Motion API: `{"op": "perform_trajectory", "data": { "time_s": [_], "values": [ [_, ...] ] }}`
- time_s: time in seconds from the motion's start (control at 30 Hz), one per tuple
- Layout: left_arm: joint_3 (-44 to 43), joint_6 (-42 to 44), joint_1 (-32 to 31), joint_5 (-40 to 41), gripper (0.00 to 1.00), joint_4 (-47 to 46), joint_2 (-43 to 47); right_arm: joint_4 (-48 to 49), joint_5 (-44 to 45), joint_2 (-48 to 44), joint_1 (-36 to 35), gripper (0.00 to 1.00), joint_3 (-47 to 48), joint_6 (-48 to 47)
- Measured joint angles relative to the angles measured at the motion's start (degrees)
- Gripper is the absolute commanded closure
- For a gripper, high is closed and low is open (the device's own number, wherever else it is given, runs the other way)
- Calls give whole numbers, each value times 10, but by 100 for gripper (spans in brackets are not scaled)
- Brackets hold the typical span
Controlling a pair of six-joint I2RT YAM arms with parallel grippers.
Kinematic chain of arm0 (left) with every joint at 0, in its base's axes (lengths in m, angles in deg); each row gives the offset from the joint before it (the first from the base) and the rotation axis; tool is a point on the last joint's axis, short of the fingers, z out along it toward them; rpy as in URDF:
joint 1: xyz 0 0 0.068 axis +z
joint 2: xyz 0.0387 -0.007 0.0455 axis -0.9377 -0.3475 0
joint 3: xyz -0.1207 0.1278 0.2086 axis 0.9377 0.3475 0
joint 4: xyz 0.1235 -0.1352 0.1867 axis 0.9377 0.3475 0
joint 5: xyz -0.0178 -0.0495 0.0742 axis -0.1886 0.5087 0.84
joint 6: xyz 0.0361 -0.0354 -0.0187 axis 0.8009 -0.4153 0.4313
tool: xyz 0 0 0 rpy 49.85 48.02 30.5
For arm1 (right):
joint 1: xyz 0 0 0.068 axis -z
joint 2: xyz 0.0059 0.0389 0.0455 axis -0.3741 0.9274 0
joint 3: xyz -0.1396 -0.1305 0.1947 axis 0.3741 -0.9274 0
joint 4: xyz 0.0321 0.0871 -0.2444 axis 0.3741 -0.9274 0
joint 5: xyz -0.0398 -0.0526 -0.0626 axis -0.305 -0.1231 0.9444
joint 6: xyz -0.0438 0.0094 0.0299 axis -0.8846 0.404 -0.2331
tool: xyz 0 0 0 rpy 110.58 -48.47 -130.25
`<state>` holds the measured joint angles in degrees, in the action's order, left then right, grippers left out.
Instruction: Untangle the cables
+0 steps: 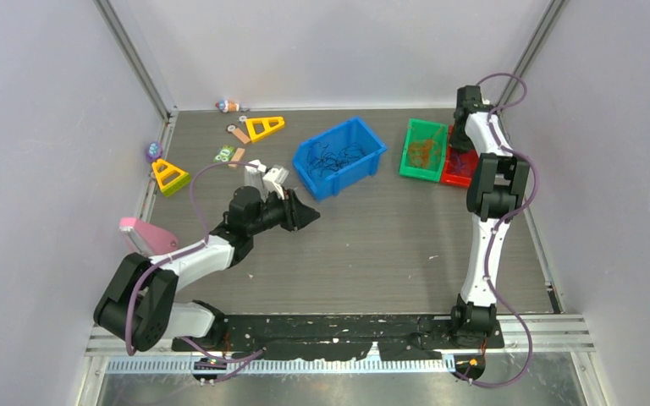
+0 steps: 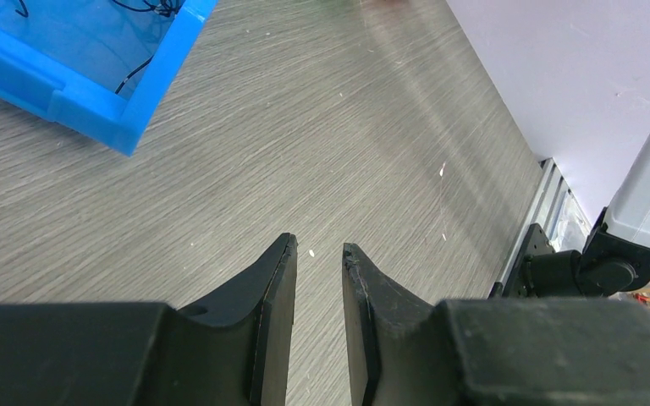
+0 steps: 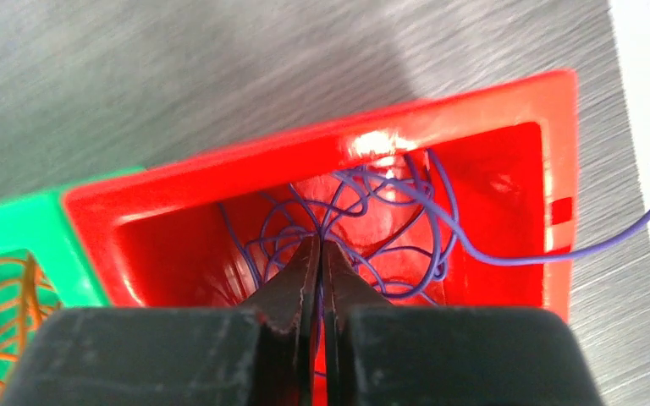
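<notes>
Above the red bin [image 3: 474,110], the right gripper [image 3: 320,247] is clenched among purple cables [image 3: 364,203], surely light and springy, best pinched at one loose loop, while the left gripper [image 2: 319,248] hangs slightly parted, empty.

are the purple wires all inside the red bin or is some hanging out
Partly out: most purple wires coil inside the red bin, but one strand crosses a wall and trails outside.

I work in a lab test cell: plain walls [image 1: 42,127], aluminium framing [image 1: 135,59], wood-grain table [image 1: 372,254], far-side coloured parts bins [image 1: 351,173].
</notes>
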<state>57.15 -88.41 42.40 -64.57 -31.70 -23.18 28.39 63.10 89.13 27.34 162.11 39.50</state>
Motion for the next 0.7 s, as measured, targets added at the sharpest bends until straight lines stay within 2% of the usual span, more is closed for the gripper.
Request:
{"op": "perform_trajectory", "data": {
  "time_s": [0.1, 0.2, 0.3, 0.47, 0.7],
  "values": [
    [0, 2, -1, 2, 72, 0, 5, -21, -27, 5, 1, 84, 2, 2],
    [0, 2, -1, 3, 72, 0, 11, -27, -40, 4, 4, 65, -5, 5],
    [0, 2, -1, 4, 72, 0, 12, -26, -42, -7, 6, 51, -37, 8],
    [0, 6, -2, 7, 72, 1, 16, -35, -38, -70, 6, 35, -66, 7],
    [1, 15, -4, 12, 72, 2, 24, -32, -35, -211, 4, 5, -88, 4]
  ]
}}
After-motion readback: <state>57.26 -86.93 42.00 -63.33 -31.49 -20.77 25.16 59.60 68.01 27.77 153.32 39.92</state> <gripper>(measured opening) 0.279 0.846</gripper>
